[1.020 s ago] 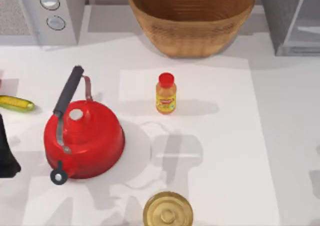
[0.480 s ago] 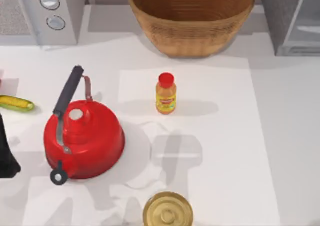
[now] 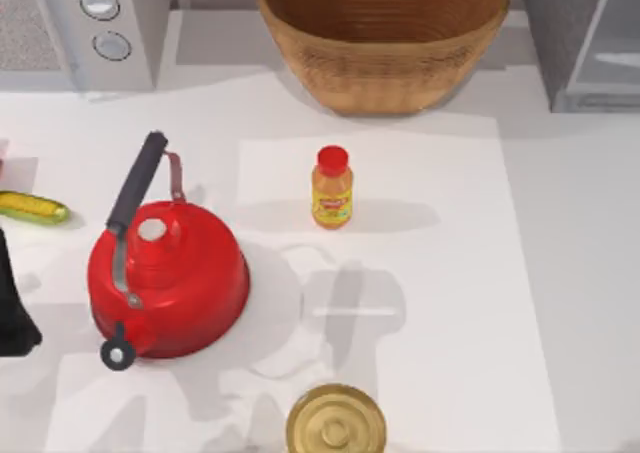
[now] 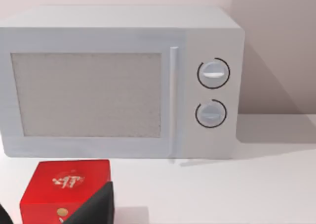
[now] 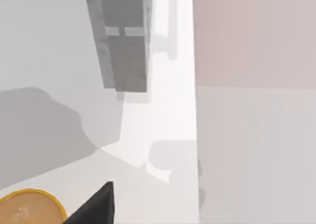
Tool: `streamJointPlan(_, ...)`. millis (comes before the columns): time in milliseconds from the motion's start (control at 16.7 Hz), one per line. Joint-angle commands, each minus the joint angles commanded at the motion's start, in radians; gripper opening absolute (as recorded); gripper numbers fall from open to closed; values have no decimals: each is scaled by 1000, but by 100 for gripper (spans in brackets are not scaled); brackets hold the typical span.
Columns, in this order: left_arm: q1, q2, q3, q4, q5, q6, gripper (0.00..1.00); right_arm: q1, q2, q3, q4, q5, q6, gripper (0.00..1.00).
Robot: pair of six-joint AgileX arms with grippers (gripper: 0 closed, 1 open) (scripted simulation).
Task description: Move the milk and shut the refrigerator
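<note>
Refrigerator (image 3: 585, 38) sits at the upper right of the top view, grey and speckled, its pale inside showing, so the door looks not yet shut. Milk is the puzzle: I can't find the carton, and where it sits I cannot tell. Mid-table stands an orange juice bottle (image 3: 332, 187) with its red cap, upright and apart from everything, not the target. A red kettle (image 3: 165, 273) sits lower left of centre, with a wicker basket (image 3: 384, 35) top centre and a microwave (image 3: 80, 28) in the upper left corner. A round brass-coloured lid (image 3: 335, 420) rests at the bottom edge.

The left arm is parked at the left edge, a dark shape beside the kettle. Its wrist camera faces the microwave (image 4: 121, 80), with a red box (image 4: 64, 189) near a dark fingertip (image 4: 96, 206); apart or together, I cannot tell. On the right wrist view the refrigerator (image 5: 123, 36) lies ahead, which suggests that arm is lined up for it; again I cannot tell whether the fingers are parted or closed.
</note>
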Motion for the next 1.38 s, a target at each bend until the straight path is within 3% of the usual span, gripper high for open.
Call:
streamJointPlan(360, 0, 0, 0, 0, 0, 0, 100, 13, -2, -3, 12, 3, 12, 100)
streamJointPlan(600, 0, 0, 0, 0, 0, 0, 100, 111, 1, -4, 139, 19, 151, 100)
streamJointPlan(1380, 0, 0, 0, 0, 0, 0, 100, 737, 12, -20, 983, 165, 1193, 100)
